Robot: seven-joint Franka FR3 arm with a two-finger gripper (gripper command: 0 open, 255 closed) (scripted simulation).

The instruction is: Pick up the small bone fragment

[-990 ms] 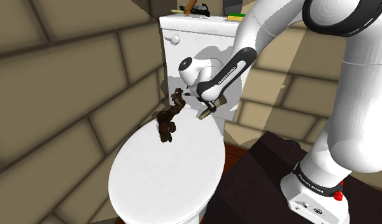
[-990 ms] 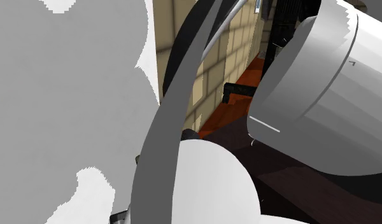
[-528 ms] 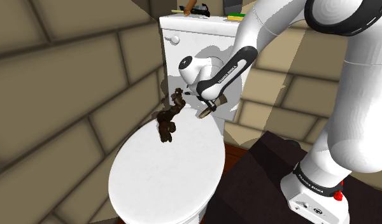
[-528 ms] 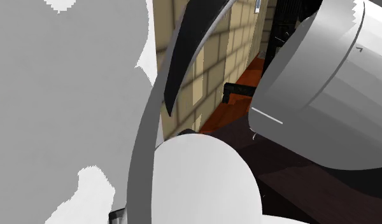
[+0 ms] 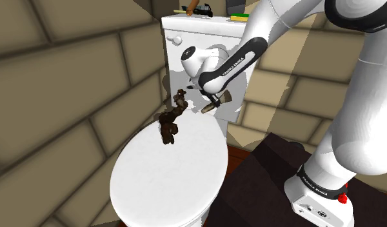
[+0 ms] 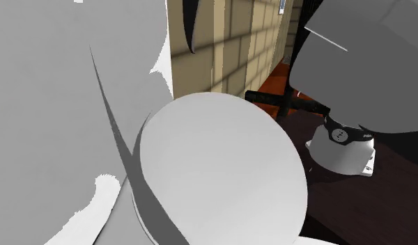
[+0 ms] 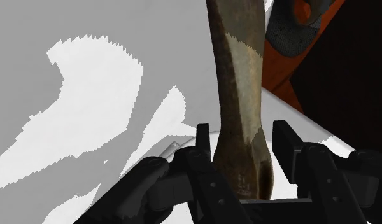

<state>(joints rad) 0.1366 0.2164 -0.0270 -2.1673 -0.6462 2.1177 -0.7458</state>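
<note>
The small bone fragment (image 5: 207, 110) is a tan and brown sliver. My gripper (image 5: 213, 104) is shut on it and holds it in the air in front of the toilet tank (image 5: 186, 45), above the back of the lid. In the wrist view the bone fragment (image 7: 237, 83) runs long and straight out from the gripper (image 7: 242, 139). Its thick end sits clasped between the black fingers (image 7: 203, 147).
A dark brown lumpy object (image 5: 168, 127) lies at the back of the white toilet lid (image 5: 173, 177), just to the shoulder view's left of the gripper. A sponge (image 5: 238, 17) and a dark item (image 5: 202, 9) sit on the tank. A block wall stands at the left; the dark stand (image 5: 269, 171) is at lower right.
The gripper has risen and shifted slightly right toward the tank, carrying the bone fragment with it. The brown lumpy object on the lid has not moved.
</note>
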